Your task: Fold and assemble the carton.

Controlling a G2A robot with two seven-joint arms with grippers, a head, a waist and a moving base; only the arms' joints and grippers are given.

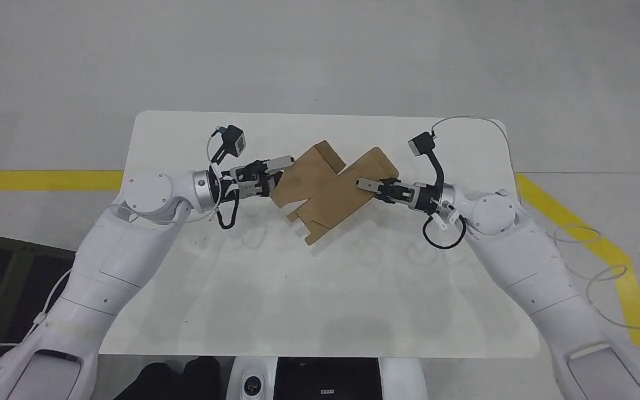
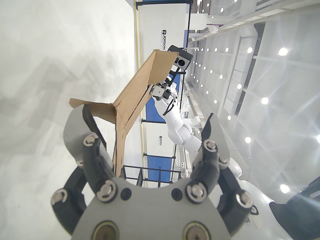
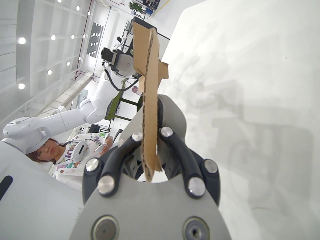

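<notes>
Top view: on the left, the left hand (image 1: 272,183) is seen at the left edge of the carton (image 1: 325,190), over the far half of the white worktop (image 1: 320,300). In the left wrist view its fingers (image 2: 72,131) are spread wide, a bent flap of the carton is seen just beside one of them, and nothing is pinched between them. The carton, brown and not yet formed into a box, is spanned between the two hands near the middle of the worktop; whether it touches the worktop cannot be told. On the right, the right hand (image 1: 363,184) is found at the carton's right edge. In the right wrist view its fingers (image 3: 175,118) are pressed together, and the cardboard's edge is pinched between them
</notes>
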